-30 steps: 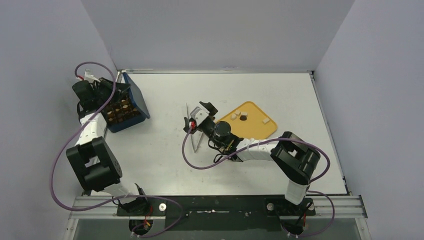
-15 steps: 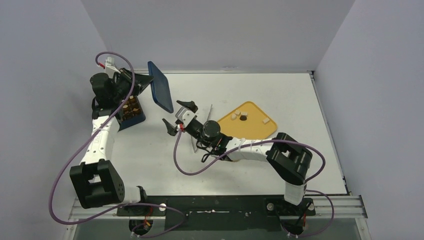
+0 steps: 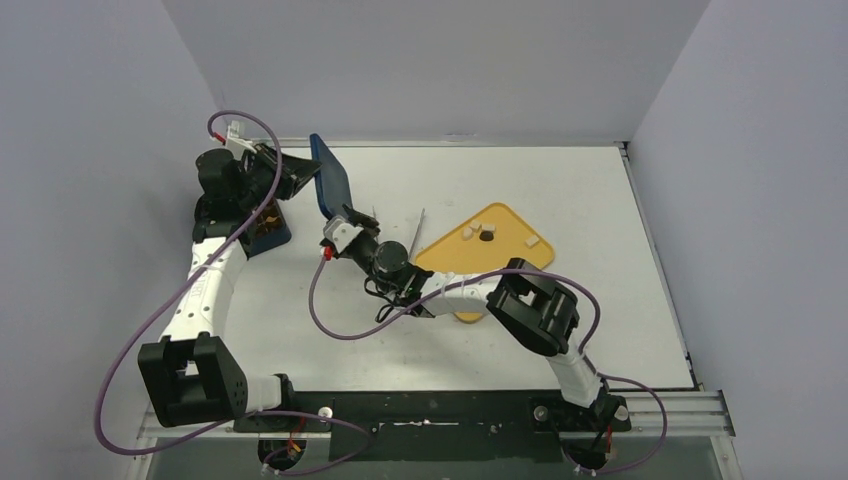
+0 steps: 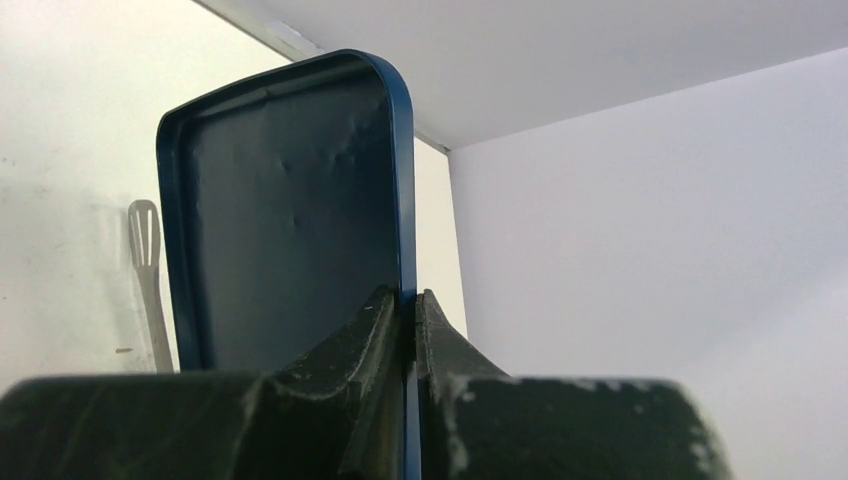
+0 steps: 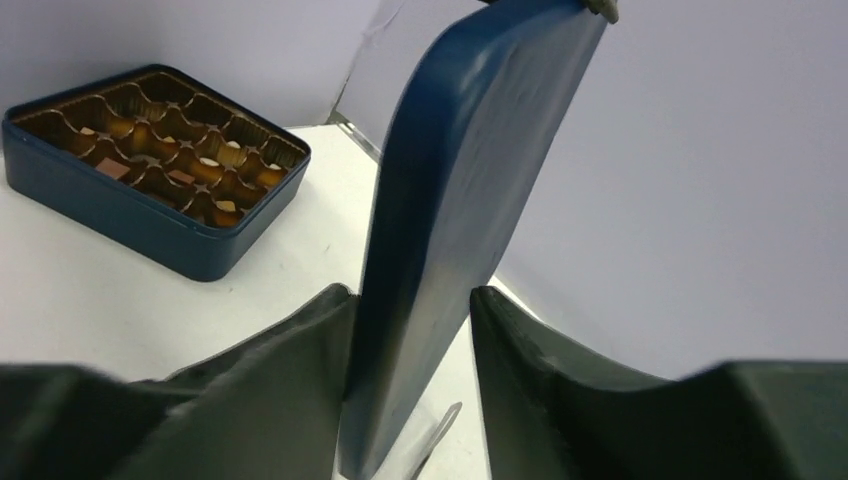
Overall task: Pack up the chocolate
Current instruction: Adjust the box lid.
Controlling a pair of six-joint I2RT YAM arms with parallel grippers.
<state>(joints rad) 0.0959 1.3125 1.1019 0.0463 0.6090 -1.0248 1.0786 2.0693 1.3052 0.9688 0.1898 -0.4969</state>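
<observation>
While clamped on the blue lid (image 3: 330, 183) with the left tool (image 4: 405, 296), jaws drawn thin and tight on its rim, holds that lid on edge in the air just right of the blue box (image 5: 110, 205). Straddles the same lid lower down with the right tool (image 5: 410, 292), a dark finger (image 5: 300, 340) at each face, jaws roughly half parted; cannot tell whether pressing or merely flanking.

Shows chocolate (image 5: 115, 170) in two places. Inside the blue box: below and to the left of both tools, apart from either. On a yellow tray (image 3: 512, 260) well to the right of the box: beyond the right tool, touched by neither.

Looks smooth and matt on the lid, rounded at the corners, with a raised rim and a few shallow dents on the inner face; metal or plastic, cannot tell. Repeats the same blue in the box: low walls, rounded corners, a glossy gold-brown insert moulded into rows of small cups. Has a flat, thin, round-cornered tray on the white worktop (image 3: 600, 200), and slim bare-metal tongs (image 3: 418, 228) between box and tray, just beside the tray's edge facing the box.

Counts two tools, one lid, one box, one tray, one pair of tongs. On the tray, five pieces: four cream blocks (image 3: 467, 232), one dark round (image 3: 487, 236). In the box, mid-brown and cream pieces in several cups; total not readable.
</observation>
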